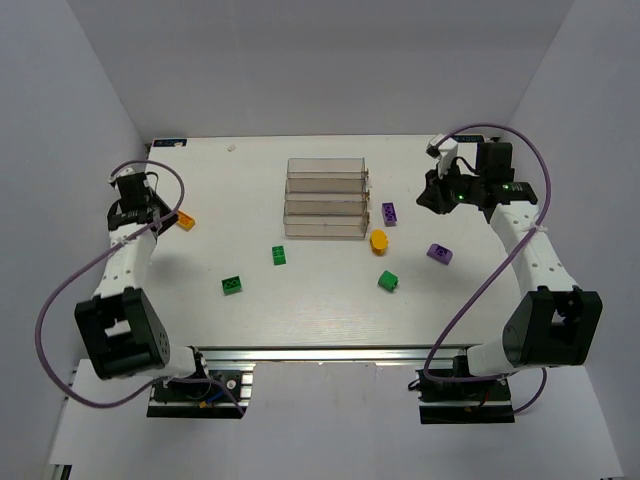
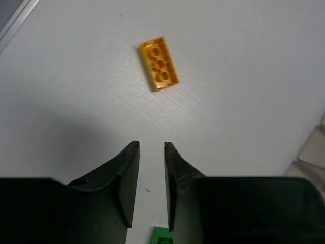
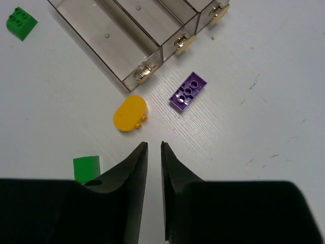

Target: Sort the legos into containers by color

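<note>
Four clear containers point(image 1: 325, 198) form one block at the table's middle; their ends also show in the right wrist view point(image 3: 106, 35). An orange brick point(image 1: 186, 221) lies at the left, just ahead of my left gripper point(image 1: 165, 215). In the left wrist view this brick point(image 2: 159, 63) lies beyond the slightly open, empty gripper point(image 2: 151, 146). My right gripper point(image 1: 432, 195) hovers right of the block, its jaws nearly together and empty point(image 3: 154, 144). Below it lie a purple brick point(image 3: 188, 91) and a rounded yellow brick point(image 3: 130, 113). Another purple brick point(image 1: 440, 253) lies nearer.
Three green bricks lie in front of the block: one point(image 1: 280, 255) near its left corner, one point(image 1: 232, 285) further left, one point(image 1: 388, 281) to the right. White walls stand on three sides. The arm bases sit at the near edge.
</note>
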`<state>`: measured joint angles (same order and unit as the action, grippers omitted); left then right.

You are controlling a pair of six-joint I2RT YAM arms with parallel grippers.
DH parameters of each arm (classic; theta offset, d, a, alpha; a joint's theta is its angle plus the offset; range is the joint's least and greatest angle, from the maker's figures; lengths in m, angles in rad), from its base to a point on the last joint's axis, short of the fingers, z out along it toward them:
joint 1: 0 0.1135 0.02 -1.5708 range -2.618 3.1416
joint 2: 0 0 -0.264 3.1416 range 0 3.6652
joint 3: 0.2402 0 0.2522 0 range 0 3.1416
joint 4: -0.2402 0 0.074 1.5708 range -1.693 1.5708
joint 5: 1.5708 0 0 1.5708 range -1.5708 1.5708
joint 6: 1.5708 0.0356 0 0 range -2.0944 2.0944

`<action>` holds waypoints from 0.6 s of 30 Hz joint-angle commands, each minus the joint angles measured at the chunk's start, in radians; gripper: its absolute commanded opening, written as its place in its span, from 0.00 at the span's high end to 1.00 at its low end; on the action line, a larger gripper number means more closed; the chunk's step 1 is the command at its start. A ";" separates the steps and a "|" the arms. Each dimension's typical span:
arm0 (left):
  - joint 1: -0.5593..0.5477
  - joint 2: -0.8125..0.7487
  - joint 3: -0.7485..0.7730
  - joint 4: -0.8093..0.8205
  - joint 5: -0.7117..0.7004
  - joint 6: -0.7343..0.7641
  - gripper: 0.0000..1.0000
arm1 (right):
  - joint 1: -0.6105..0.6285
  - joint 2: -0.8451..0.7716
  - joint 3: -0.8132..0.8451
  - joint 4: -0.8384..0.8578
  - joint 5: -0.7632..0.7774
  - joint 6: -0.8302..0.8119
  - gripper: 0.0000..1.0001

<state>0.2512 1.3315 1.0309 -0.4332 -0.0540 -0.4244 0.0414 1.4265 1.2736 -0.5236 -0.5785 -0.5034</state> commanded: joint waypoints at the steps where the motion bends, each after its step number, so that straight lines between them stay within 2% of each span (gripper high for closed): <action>1: 0.020 0.089 0.093 -0.044 -0.151 0.022 0.62 | 0.006 -0.009 0.003 0.008 -0.110 0.008 0.76; 2: 0.032 0.153 0.118 -0.055 -0.173 0.021 0.51 | 0.011 -0.008 -0.008 0.019 -0.116 0.038 0.63; 3: 0.033 0.184 0.164 -0.059 -0.194 0.021 0.40 | 0.009 -0.002 -0.023 0.037 -0.127 0.051 0.37; 4: 0.045 0.216 0.187 -0.070 -0.202 0.024 0.32 | 0.014 0.002 -0.029 0.037 -0.138 0.055 0.25; 5: 0.057 0.248 0.208 -0.075 -0.207 0.027 0.24 | 0.015 0.006 -0.033 0.039 -0.152 0.066 0.18; 6: 0.057 0.312 0.233 -0.078 -0.207 0.033 0.22 | 0.017 0.014 -0.036 0.040 -0.159 0.071 0.11; 12: 0.076 0.535 0.420 -0.053 -0.221 0.160 0.22 | 0.015 0.044 -0.040 0.045 -0.178 0.072 0.11; 18: 0.076 0.661 0.491 0.131 -0.254 0.291 0.23 | 0.017 0.097 0.010 0.037 -0.173 0.081 0.11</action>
<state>0.3260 1.9945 1.4738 -0.4084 -0.2760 -0.2218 0.0566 1.4990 1.2388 -0.5102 -0.7254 -0.4408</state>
